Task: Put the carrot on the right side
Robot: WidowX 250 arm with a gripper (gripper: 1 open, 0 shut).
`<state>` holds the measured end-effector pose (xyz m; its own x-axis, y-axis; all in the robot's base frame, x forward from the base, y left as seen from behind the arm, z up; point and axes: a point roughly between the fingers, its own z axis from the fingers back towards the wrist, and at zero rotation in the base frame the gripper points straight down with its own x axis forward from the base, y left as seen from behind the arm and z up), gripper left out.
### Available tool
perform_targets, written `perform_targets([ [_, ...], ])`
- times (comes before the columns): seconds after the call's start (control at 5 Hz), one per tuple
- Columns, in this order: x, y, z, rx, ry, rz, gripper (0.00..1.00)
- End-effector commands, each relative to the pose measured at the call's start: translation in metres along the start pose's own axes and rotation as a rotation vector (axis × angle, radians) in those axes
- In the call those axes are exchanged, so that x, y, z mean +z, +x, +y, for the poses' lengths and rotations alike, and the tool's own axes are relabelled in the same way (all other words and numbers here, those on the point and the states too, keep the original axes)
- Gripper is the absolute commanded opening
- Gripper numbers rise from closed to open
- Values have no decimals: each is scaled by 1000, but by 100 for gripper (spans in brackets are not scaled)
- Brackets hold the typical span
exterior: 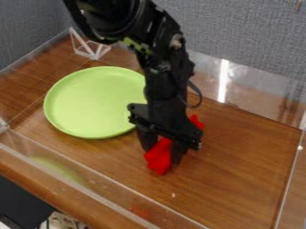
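Pointing straight down, the gripper point(167, 146) stood over the carrot point(164, 154), its black fingers straddling the red bar's middle. Whether they clamped it or merely flanked it could not be told; the jaws looked set to about the bar's width. The carrot lay on the tabletop point(245, 161) just right of the plate point(86, 103), one end poking out toward the near edge, the other showing red behind the fingers on the far side. It seemed to rest on the wood, or barely above it.

By my reading, the step in hand was the grasp or the very start of the carry. The carrot was already right of the plate, but close to it, so a clearer shift to the right probably remained. That would call for a firm hold on the bar, a small lift, and a sideways move with the bar kept level.

Open wood lay to the right, free of other things. A clear wall point(257, 76) ringed the tabletop on the far, right and near sides, so the move should stop short of it.
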<state>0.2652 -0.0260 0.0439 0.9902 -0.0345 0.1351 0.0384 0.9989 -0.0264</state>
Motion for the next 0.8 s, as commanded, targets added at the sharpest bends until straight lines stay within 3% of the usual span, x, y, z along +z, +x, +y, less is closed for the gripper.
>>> perform_targets([
  [0.0, 1, 4, -10, -27, -15, -52, 0],
  [0.2, -10, -2, -18, -52, -26, -50, 0],
  [0.4, -7, 8, -19, -90, -36, -42, 100],
  [0.6, 9, 22, -13, -100, -42, -53, 100],
])
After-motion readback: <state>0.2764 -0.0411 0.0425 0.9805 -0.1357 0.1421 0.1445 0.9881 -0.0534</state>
